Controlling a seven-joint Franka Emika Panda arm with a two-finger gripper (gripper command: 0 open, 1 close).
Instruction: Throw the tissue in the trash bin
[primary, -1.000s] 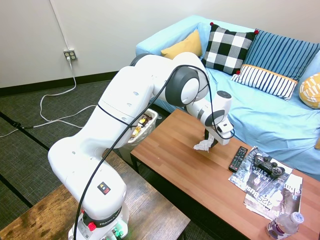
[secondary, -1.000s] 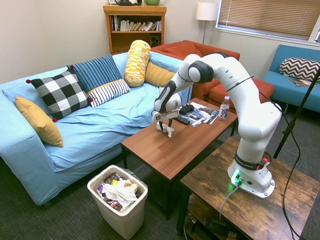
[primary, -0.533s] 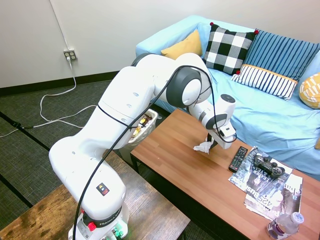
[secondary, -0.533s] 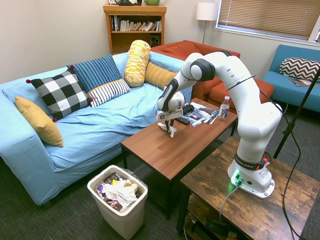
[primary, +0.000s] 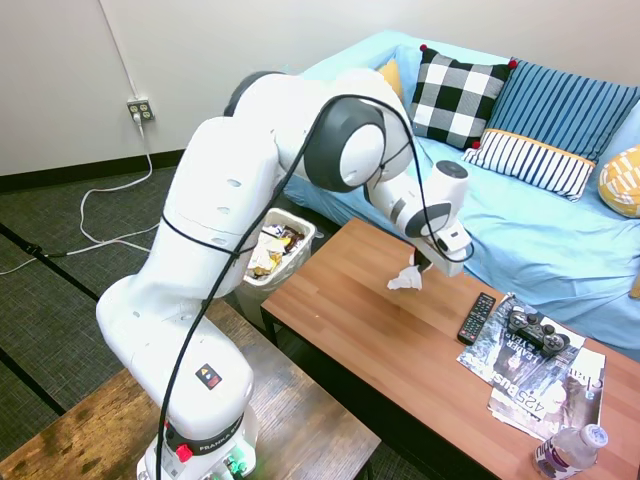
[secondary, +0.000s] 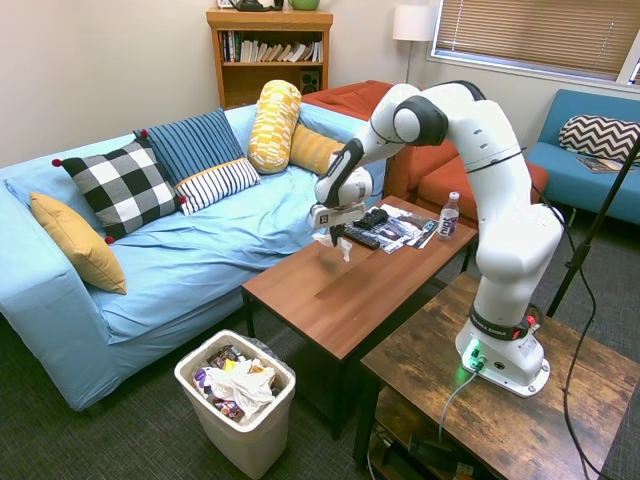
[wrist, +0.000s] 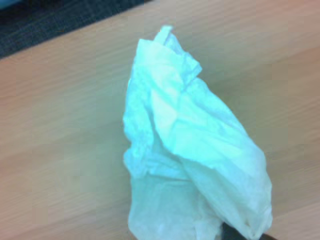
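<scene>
Wrist view is filled by the tissue (wrist: 192, 150), crumpled, white, hanging with wood grain of the coffee table (wrist: 60, 125) behind it. From the first exterior view I read the tissue (primary: 405, 279) as pinched in the gripper (primary: 418, 268), fingers closed on its upper part, the rest dangling below. It hangs clear of the table top (primary: 400, 350); I see a gap between paper and wood in both exterior views. The second exterior view agrees: tissue (secondary: 344, 247) under the gripper (secondary: 336, 236), above the far part of the table (secondary: 340, 300), on the sofa side.

The trash bin (secondary: 240, 410) stands on the carpet off the short end of the table, well apart from the gripper, lower than the table top, and holds mixed rubbish with white paper on top. In the first exterior view I see the bin (primary: 272, 250) partly behind the arm.

On the other end of the table: a black remote (primary: 476, 318), a game controller (primary: 537, 330) lying on magazines (primary: 545, 380), and a water bottle (primary: 570, 452) near the corner. The blue sofa (secondary: 160, 240) runs along the far side of the table, carrying a checked cushion (secondary: 118, 188), striped cushions (secondary: 195, 150) and yellow ones (secondary: 275, 125).
</scene>
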